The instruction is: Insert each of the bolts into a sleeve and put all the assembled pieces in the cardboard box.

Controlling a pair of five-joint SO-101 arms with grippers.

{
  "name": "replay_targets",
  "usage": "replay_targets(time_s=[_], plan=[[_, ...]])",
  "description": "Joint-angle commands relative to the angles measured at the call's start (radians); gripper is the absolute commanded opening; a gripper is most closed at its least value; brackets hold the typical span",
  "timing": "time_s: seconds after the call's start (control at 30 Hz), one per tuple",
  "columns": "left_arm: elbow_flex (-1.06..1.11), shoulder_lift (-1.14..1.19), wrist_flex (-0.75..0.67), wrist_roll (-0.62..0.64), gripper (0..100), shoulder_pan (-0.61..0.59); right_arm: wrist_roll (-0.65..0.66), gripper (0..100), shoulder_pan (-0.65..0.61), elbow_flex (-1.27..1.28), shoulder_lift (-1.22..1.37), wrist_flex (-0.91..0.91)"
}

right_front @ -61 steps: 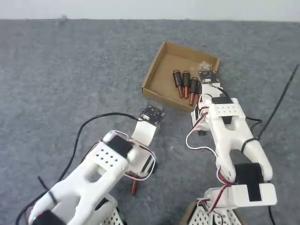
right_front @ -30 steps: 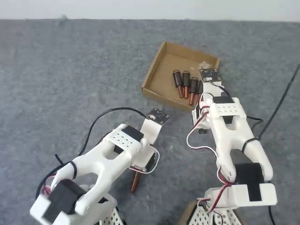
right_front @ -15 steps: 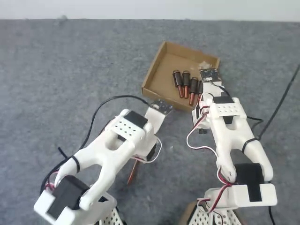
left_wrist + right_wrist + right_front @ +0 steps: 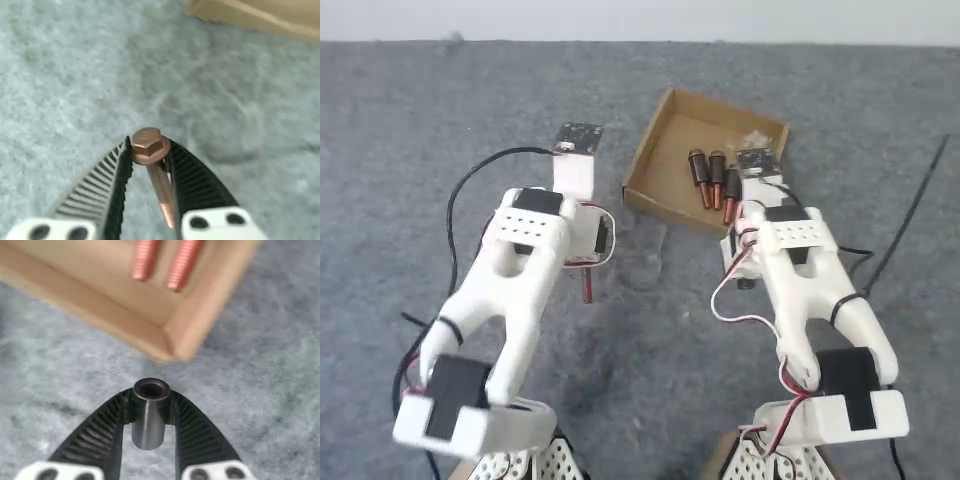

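Overhead, the cardboard box (image 4: 650, 160) sits upper centre of the frame on the grey counter (image 4: 410, 150). Four assembled pieces (image 4: 716, 176), one hidden by the right gripper, lie side by side in the box towards its right half, dark sleeve ends up-frame and copper tips down-frame. The left arm (image 4: 525, 270) stands left of centre, just left of the box. A copper bolt (image 4: 587, 286) hangs below its wrist, pointing down-frame and apart from the box. The right arm (image 4: 800, 270) stands right of centre, its wrist just below the lower right corner of the box.

Next, the left wrist view: the left gripper (image 4: 147, 148) is closed narrowly around the bolt. Its ribbed fingers (image 4: 111, 175) press just under the hexagonal head, and the threaded shank runs down between them away from the camera. The counter lies beneath, and a wall of the box crosses the far corner.

Finally, the right wrist view: the right gripper (image 4: 150, 397) clamps a dark sleeve (image 4: 148, 421), narrow and snug around it, with the open bore facing towards the camera. A corner of the box lies just beyond the fingertips, not touching them. Two copper threaded ends (image 4: 182, 262) rest inside that corner.
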Motion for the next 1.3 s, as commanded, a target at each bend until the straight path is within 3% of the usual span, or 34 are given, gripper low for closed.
replay_targets(time_s=[0.0, 0.17, 0.47, 1.0, 1.13, 1.27], plan=[[-0.05, 0.081, -0.153, 0.015, 2, -0.066, -0.014, 0.7, -0.045, -0.057, -0.062, 0.042], [-0.059, 0.184, -0.278, 0.015, 2, -0.129, -0.014, 0.7, -0.125, -0.051, -0.07, 0.045], [-0.065, 0.187, -0.284, 0.015, 2, -0.135, -0.017, 0.7, -0.34, -0.071, -0.077, 0.039], [-0.065, 0.187, -0.331, 0.015, 2, -0.192, -0.02, 0.7, -0.32, -0.081, -0.076, -0.283], [-0.065, 0.187, -0.331, 0.015, 2, -0.192, -0.02, 0.7, -0.321, 0.006, -0.076, -0.475], [-0.065, 0.187, -0.331, 0.015, 2, -0.192, -0.02, 0.6, -0.323, 0.167, -0.077, -0.829]])
